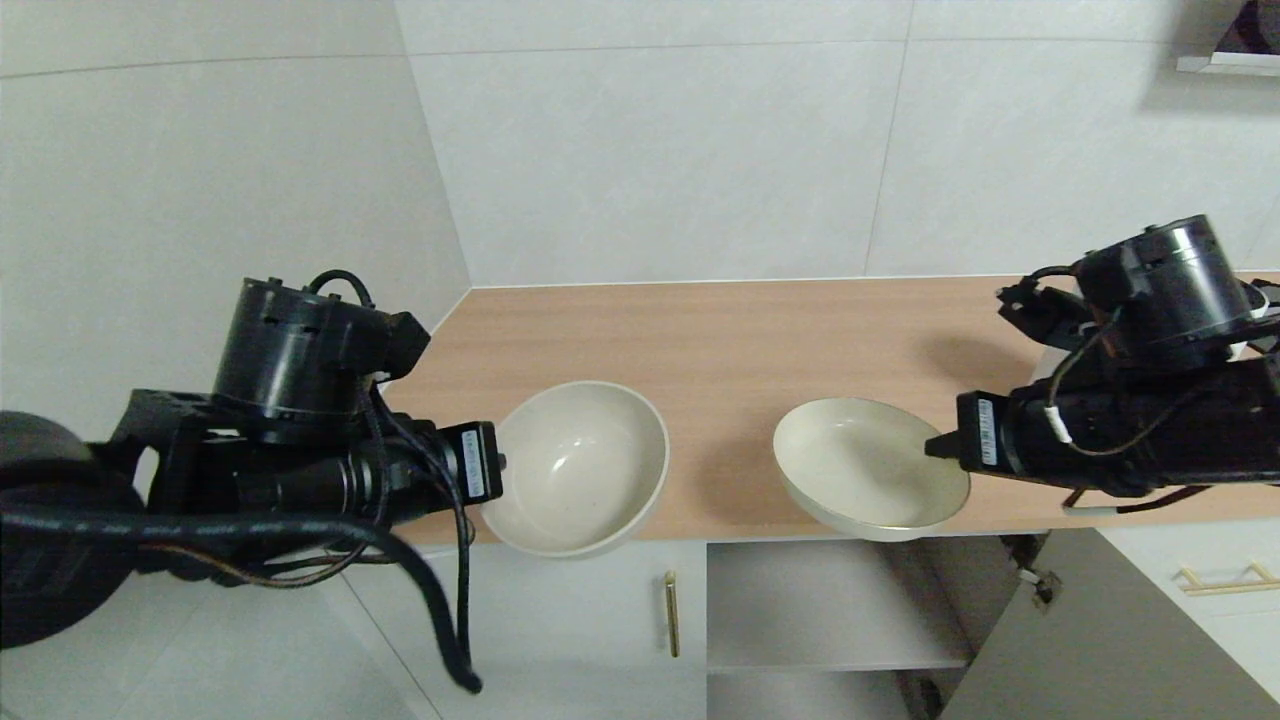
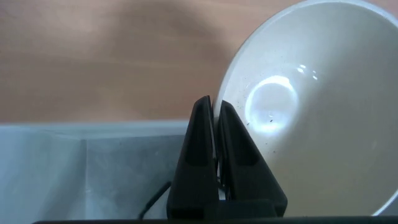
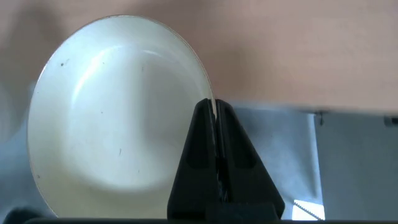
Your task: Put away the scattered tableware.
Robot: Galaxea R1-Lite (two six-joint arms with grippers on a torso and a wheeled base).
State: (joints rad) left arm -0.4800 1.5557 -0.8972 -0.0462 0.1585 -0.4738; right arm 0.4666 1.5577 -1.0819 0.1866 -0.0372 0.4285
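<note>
A deep cream bowl [image 1: 578,468] hangs over the counter's front edge, tilted, with my left gripper [image 1: 500,462] shut on its near-left rim. In the left wrist view the fingers [image 2: 202,134] pinch the rim of the bowl [image 2: 311,118]. A shallower cream dish [image 1: 865,462] is held the same way on the right, my right gripper [image 1: 932,446] shut on its right rim. The right wrist view shows the dish [image 3: 118,112] clamped at its edge between the fingers [image 3: 202,134].
The wooden counter [image 1: 740,330] runs along a white tiled wall, with a corner at the back left. Below it an open cabinet shows a white shelf [image 1: 830,610]; its grey door [image 1: 1100,640] swings out at the right. A closed door with a gold handle [image 1: 671,612] is at the left.
</note>
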